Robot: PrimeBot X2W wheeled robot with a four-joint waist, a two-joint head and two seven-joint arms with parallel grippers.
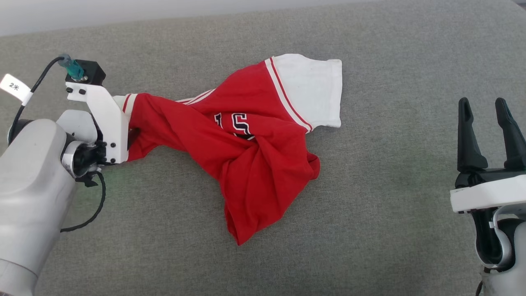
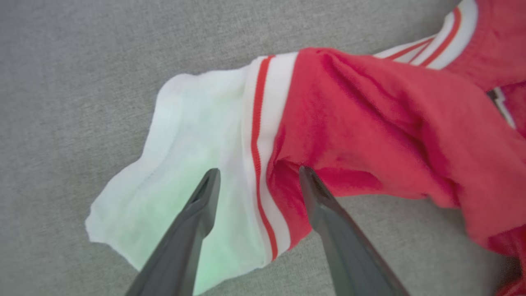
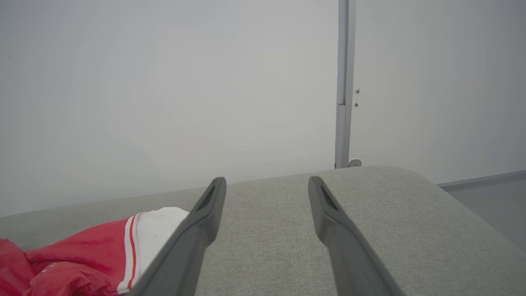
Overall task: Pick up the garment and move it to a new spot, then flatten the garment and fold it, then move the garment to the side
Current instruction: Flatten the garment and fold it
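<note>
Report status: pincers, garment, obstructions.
Left pincer open over garment, at white sleeve seam. Right pincer open, apart from it. Cloth bunched, twisted on grey surface. No obstruction seen.

Setting reads as a bare test room or lab rather than a home. Far side: plain white wall (image 3: pixel 164 102) with one vertical grey strip (image 3: pixel 343 82) fixed to it. Desk (image 3: pixel 370 205) covered in grey woven fabric, with a rounded corner. Grey floor (image 3: pixel 493 197) at far right. A cable (image 1: pixel 41 78) with a paper tag (image 1: pixel 15 87) runs exposed at the robot's left arm (image 1: pixel 33 172).
</note>
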